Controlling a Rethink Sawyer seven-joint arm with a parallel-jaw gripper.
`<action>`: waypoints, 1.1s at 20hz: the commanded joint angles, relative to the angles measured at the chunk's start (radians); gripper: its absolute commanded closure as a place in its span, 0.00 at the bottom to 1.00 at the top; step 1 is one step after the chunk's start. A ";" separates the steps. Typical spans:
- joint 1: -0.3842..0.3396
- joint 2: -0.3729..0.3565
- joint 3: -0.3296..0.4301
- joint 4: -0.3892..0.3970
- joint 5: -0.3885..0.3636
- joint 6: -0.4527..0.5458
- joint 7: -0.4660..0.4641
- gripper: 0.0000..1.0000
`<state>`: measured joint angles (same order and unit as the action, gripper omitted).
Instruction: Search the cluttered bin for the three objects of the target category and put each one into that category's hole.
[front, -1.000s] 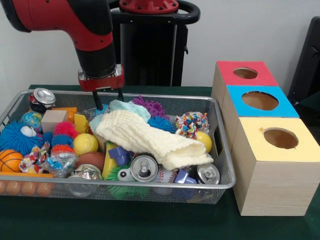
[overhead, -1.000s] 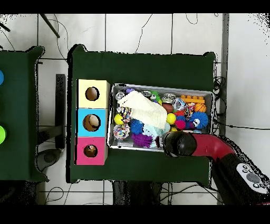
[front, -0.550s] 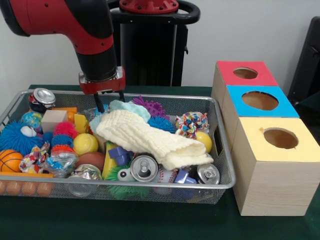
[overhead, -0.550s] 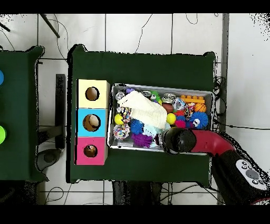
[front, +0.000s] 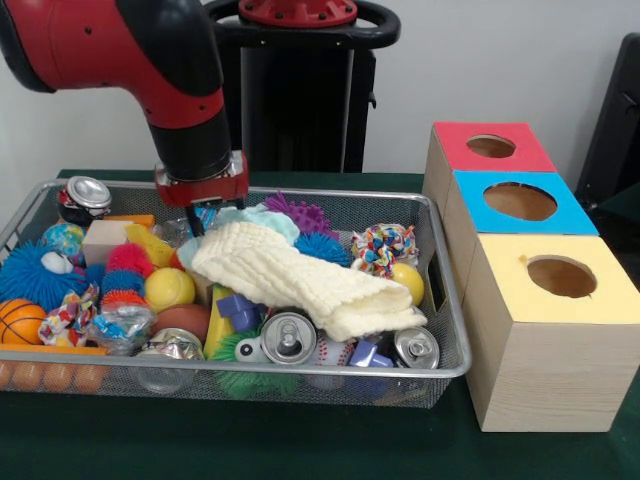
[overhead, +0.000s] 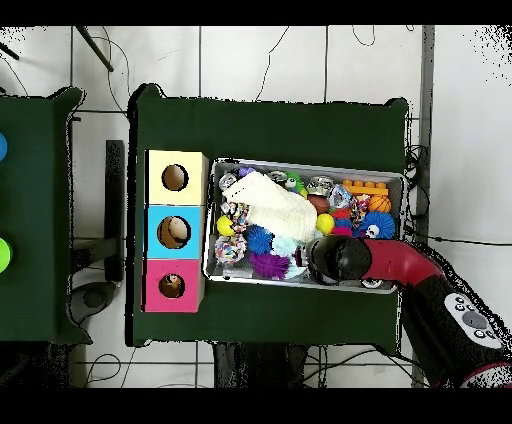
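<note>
From the front, a wire bin (front: 440, 362) sits on a green table (front: 300, 440), packed with toys. A cream knitted cloth (front: 300, 275) lies across the middle. Around it are drink cans (front: 288, 336), a yellow ball (front: 168, 288), spiky rubber balls (front: 322, 247), a small basketball (front: 20, 320) and a wooden block (front: 105, 240). The red and black arm (front: 150, 60) reaches down to the bin's back left. Its claw (front: 205, 215) dips among the toys just left of the cloth; it is wide open, but whether it grips anything cannot be told. Right of the bin stand three boxes in a row, each with a round hole: a red box (front: 490, 148), a blue box (front: 520, 203) and a yellow box (front: 560, 278).

From overhead, the arm (overhead: 400, 265) covers the bin's (overhead: 305, 164) lower edge. The cloth (overhead: 272, 205) lies near the boxes (overhead: 175, 230), which touch the bin's left side.
</note>
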<state>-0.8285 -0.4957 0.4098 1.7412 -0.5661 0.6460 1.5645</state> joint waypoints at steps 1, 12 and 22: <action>-0.026 0.079 0.062 -0.164 -0.085 0.078 -0.243 0.00; -0.043 0.056 0.099 -0.221 -0.072 0.185 -0.286 0.00; -0.034 -0.043 0.134 -0.228 -0.024 0.290 -0.243 0.00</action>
<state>-0.8527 -0.5073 0.4655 1.6471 -0.5895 0.8264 1.5645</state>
